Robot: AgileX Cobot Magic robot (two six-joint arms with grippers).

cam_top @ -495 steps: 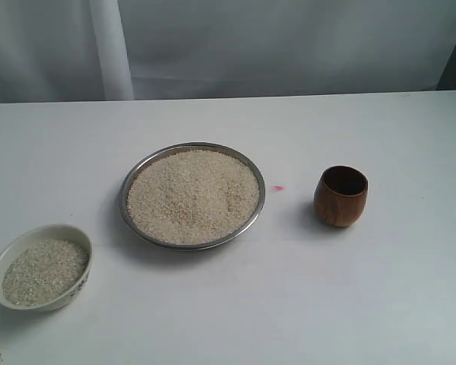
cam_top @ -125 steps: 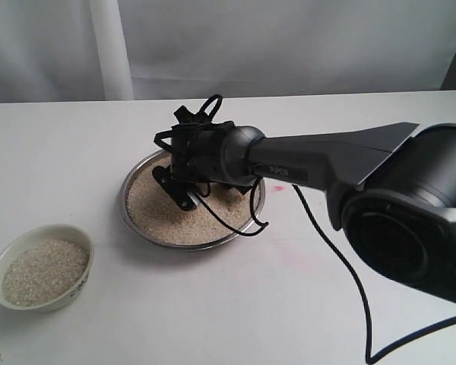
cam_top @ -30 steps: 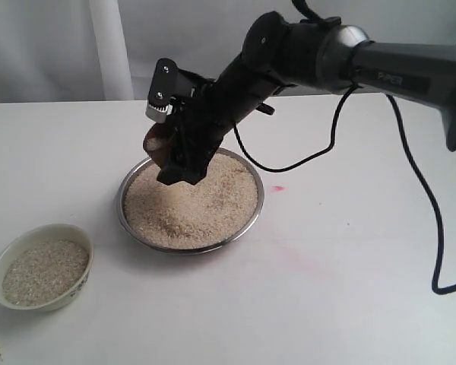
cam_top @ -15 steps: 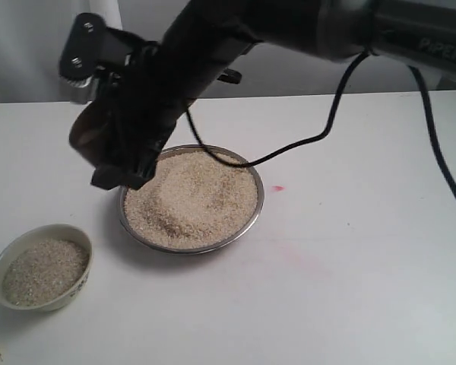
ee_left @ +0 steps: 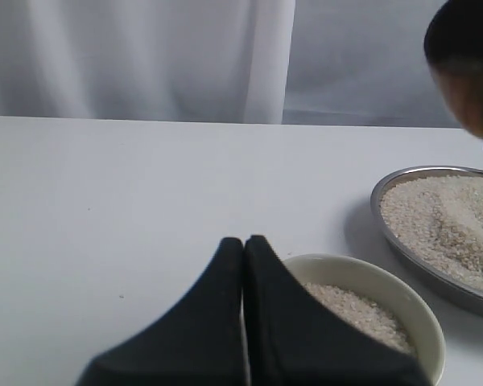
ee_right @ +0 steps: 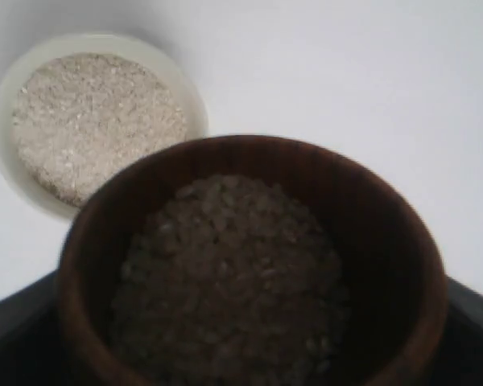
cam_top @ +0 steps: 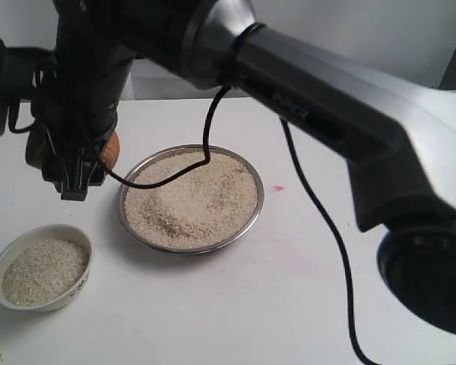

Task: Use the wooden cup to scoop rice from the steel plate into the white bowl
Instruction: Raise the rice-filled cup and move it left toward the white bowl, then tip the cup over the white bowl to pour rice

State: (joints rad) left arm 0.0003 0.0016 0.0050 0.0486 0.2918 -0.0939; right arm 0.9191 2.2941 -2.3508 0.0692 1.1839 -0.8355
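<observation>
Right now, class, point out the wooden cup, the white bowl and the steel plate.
wooden cup (ee_right: 378, 241), right wrist view, inner wall.
white bowl (ee_left: 370, 277), left wrist view, far inner wall.
steel plate (ee_left: 435, 280), left wrist view, near rim.

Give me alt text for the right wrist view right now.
A wooden cup full of rice fills the foreground, seen from above. Past it, a white bowl also holding rice sits on the white table.
</observation>
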